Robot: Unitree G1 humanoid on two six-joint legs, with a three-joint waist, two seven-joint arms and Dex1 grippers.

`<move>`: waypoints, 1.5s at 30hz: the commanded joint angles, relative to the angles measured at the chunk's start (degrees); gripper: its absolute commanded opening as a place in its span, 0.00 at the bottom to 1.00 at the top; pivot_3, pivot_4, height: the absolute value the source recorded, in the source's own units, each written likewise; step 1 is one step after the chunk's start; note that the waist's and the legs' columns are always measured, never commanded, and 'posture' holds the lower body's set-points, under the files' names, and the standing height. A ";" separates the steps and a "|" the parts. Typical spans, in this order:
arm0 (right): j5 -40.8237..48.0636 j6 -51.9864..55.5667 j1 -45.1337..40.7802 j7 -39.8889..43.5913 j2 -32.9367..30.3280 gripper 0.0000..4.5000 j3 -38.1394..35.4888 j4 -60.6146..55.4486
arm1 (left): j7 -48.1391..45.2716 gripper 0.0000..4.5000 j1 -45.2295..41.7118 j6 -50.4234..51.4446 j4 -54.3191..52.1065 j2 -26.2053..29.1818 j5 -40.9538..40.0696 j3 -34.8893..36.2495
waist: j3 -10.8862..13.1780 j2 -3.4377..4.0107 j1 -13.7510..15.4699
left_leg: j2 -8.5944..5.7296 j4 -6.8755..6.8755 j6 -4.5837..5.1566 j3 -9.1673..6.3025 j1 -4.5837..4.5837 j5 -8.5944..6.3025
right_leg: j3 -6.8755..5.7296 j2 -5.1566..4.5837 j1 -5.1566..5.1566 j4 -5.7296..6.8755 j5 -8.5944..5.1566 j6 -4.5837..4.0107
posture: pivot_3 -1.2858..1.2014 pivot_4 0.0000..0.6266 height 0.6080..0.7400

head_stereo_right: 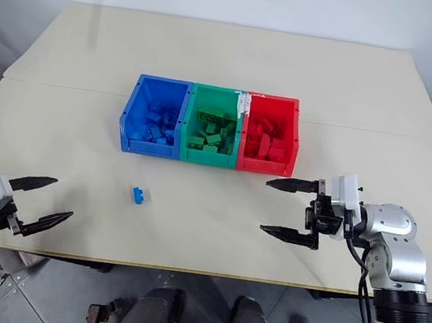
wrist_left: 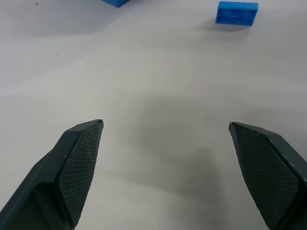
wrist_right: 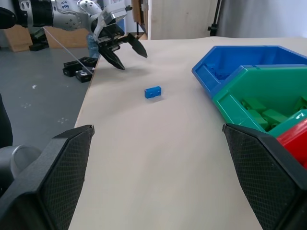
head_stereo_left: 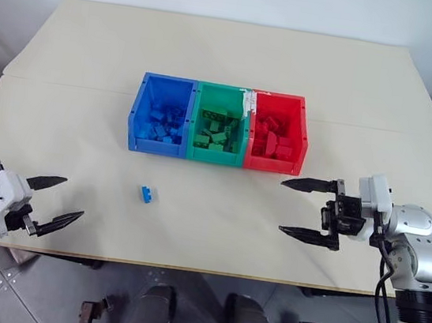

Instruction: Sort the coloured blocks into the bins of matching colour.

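I count one blue block [head_stereo_left: 146, 193] loose on the tabletop [head_stereo_left: 229, 60], lying in front of the blue bin [head_stereo_left: 161, 114] and apart from it; the blue bin, green bin [head_stereo_left: 219, 124] and red bin [head_stereo_left: 276, 133] each hold bricks of their own colour, so I judge the sort nearly done, with this one piece left. My left claw [head_stereo_left: 53, 203] hovers near the tabletop's front edge, spread wide and holding nothing; my right claw [head_stereo_left: 306, 209] hangs wide and bare in front of the red bin. Bare tabletop surrounds the block, so either claw has room; the left one sits close to the edge.
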 commanded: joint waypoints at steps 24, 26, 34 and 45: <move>0.35 0.66 3.90 -3.95 -2.27 1.00 -3.57 -4.63 | 7.79 0.72 -13.62 16.53 -10.87 -5.95 6.67 -23.46 | 0.00 0.05 0.07 | -0.19 0.03 -0.06 0.21 0.11 0.03 | 0.04 0.13 0.03 0.12 0.00 0.00 | 0.52 0.24 1.00; 0.32 0.64 3.99 -4.21 -2.12 1.00 -3.51 -4.78 | 7.60 0.61 -13.69 16.91 -11.05 -6.12 6.52 -23.68 | -0.01 0.06 0.06 | -0.19 0.03 -0.08 0.19 0.14 0.05 | 0.05 0.13 0.03 0.12 0.00 -0.01 | 0.52 0.24 1.00; 0.10 0.36 3.81 -4.96 -1.84 1.00 -3.26 -4.48 | 12.00 0.32 -21.47 16.21 -10.39 -11.28 0.16 -17.36 | 0.00 0.05 0.31 | -0.15 0.07 -0.09 0.16 0.10 0.09 | 0.02 0.10 0.03 0.14 0.00 -0.01 | 0.52 0.24 1.00; 0.42 1.50 2.37 -7.67 0.15 1.00 -2.81 -4.43 | 22.08 0.49 -46.78 22.50 5.23 -14.39 5.18 -19.42 | 0.00 0.04 0.65 | -0.38 0.09 -0.12 0.26 0.00 0.18 | -0.07 0.18 0.06 0.24 0.04 0.06 | 0.52 0.24 1.00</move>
